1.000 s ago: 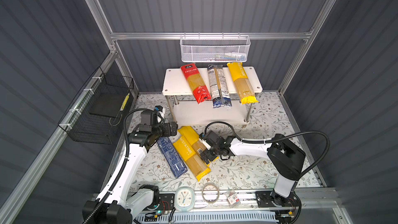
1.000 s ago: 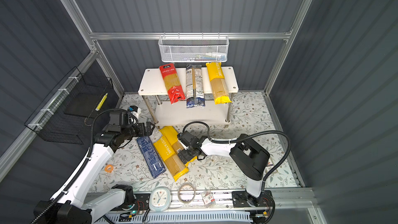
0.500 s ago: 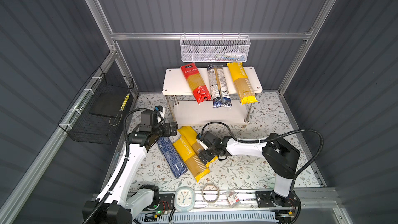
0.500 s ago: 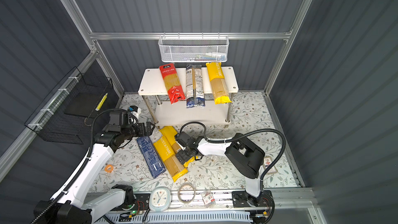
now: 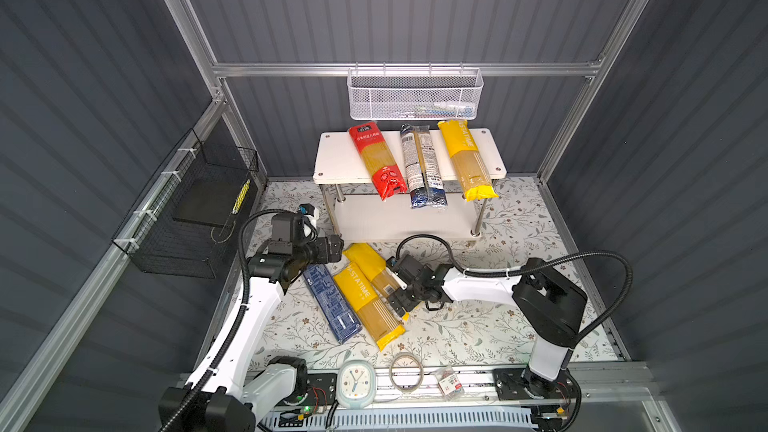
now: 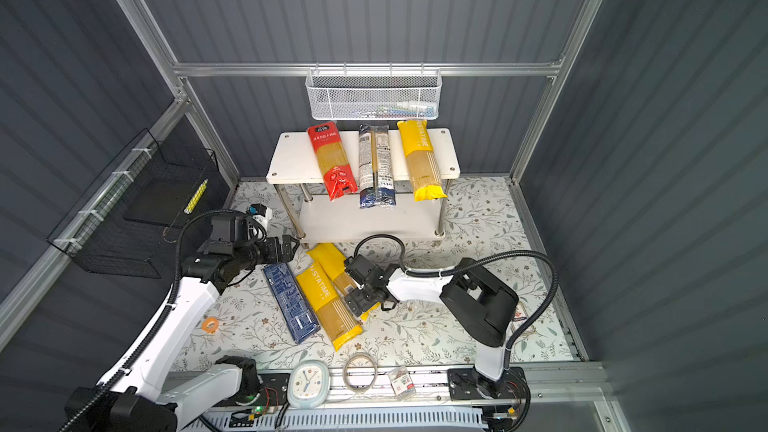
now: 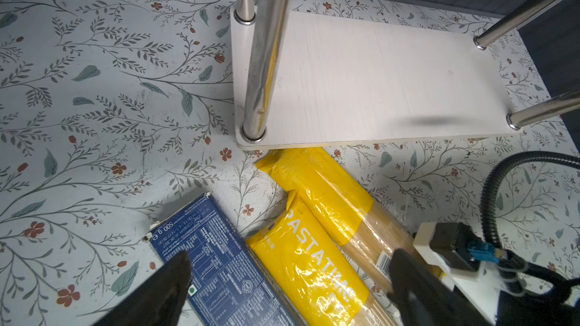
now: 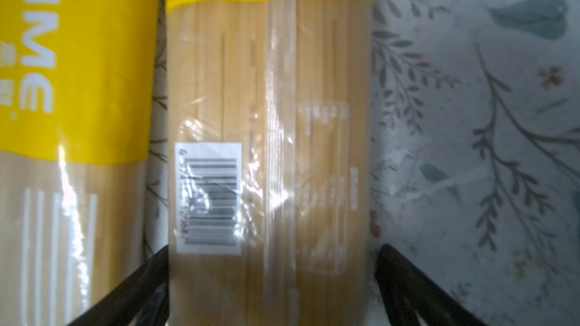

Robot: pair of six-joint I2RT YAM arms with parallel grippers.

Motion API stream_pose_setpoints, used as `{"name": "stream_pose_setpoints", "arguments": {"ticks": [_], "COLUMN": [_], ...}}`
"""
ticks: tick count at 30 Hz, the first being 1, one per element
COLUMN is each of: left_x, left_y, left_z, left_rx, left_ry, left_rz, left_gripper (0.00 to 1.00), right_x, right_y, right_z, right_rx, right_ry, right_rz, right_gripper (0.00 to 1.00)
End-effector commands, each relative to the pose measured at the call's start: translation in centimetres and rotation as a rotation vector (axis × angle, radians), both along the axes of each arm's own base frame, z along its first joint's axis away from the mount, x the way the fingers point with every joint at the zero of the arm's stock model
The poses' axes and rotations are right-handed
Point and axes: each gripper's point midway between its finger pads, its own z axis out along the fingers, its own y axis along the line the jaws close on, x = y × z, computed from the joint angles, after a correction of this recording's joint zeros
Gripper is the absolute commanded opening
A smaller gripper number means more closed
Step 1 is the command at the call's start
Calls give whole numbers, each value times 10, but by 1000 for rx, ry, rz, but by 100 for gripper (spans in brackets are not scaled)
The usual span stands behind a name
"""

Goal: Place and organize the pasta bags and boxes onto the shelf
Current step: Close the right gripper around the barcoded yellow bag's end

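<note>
Pasta packs (image 5: 365, 305) lie in two groups: three on the top board of the shelf (image 5: 332, 160) and three on the table (image 5: 498, 326) in front of it. Over the barcode bag (image 8: 266, 89), the table pack nearest the right arm, the right gripper (image 8: 273, 250) sits low with its jaws spread wide and a finger (image 8: 405, 280) on each side. The tips are right at the bag's edges without squeezing it; whether they touch it I cannot tell. Above the box (image 7: 226, 277) and the middle bag (image 7: 314, 277) the left gripper (image 7: 288, 265) hangs with jaws wide apart, holding nothing. The barcode bag has a yellow end, a clear window of spaghetti and a white label facing up. Beside it lie the middle bag, yellow with white PASTATIME lettering, and then the dark-blue printed box, all three parallel and slanted. On the top board the red bag (image 5: 376, 160), clear bag (image 5: 420, 164) and yellow shelf bag (image 5: 467, 160) lie side by side, their near ends overhanging the front edge. Since a second ago the right gripper has slid slightly farther over the barcode bag; the left arm and all packs are unchanged.
</note>
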Motion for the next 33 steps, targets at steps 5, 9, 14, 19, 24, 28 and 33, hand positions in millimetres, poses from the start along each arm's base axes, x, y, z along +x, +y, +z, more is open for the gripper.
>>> {"name": "stream_pose_setpoints", "arguments": {"ticks": [5, 9, 14, 19, 24, 28, 33], "left_x": [-3, -3, -3, -4, -4, -4, -4], "left_y": [-2, -2, -2, -1, -1, -1, -1], "left_z": [0, 0, 0, -1, 0, 1, 1], "left_rx": [-5, -5, -6, 0, 0, -1, 0], "left_ry": [0, 2, 2, 3, 1, -2, -2], "left_rz": [-23, -23, -23, -20, -22, -21, -21], "left_gripper": [100, 100, 100, 100, 100, 100, 100], "right_x": [-28, -21, -9, -8, -10, -14, -21], "right_y": [-32, -16, -5, 2, -6, -14, -19], "right_z": [-25, -24, -25, -28, -34, -41, -52], "right_rx": [-106, -81, -80, -19, -2, -27, -57], "right_ry": [107, 83, 88, 132, 177, 197, 220], "right_rz": [54, 123, 172, 172, 147, 126, 114], "right_gripper": [97, 97, 97, 95, 90, 85, 84]}}
